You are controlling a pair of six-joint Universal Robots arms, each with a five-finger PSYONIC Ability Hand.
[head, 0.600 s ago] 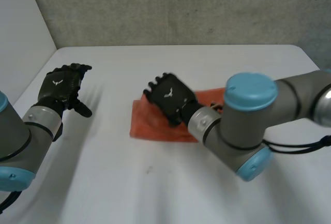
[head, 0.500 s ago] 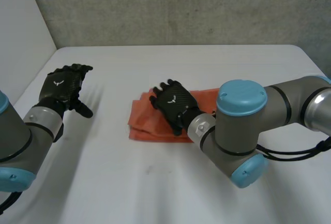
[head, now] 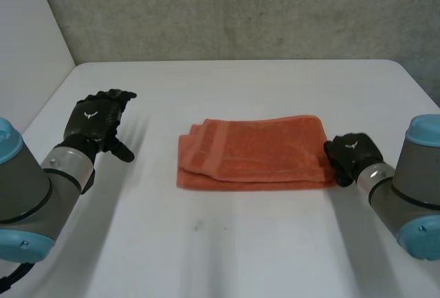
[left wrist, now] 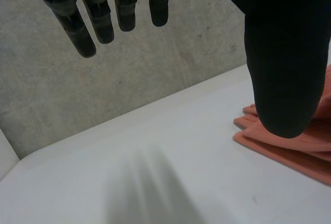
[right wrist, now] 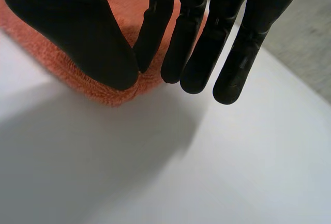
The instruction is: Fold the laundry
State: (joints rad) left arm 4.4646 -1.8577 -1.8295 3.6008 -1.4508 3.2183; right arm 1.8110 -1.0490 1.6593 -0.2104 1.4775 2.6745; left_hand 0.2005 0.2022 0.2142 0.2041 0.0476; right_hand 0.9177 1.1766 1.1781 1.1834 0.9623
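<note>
An orange towel [head: 251, 152] lies folded into a flat rectangle in the middle of the white table [head: 234, 250]. My right hand [head: 352, 155] is moving at the towel's right end, beside its short edge. In the right wrist view that hand [right wrist: 196, 38] has straight fingers and holds nothing, with the towel's corner [right wrist: 121, 1] under its thumb. My left hand [head: 96, 122] hovers over the bare table left of the towel, open with fingers spread. In the left wrist view the towel's layered left edge [left wrist: 289, 146] lies beyond my left hand's thumb [left wrist: 282, 53].
A grey concrete wall [head: 240, 9] runs behind the table's far edge. A white panel [head: 27, 43] stands at the far left. Bare table surrounds the towel on all sides.
My right hand has slid from the towel's left part across to its right end and off it. The towel now lies flatter. My left hand has shifted slightly toward the towel.
</note>
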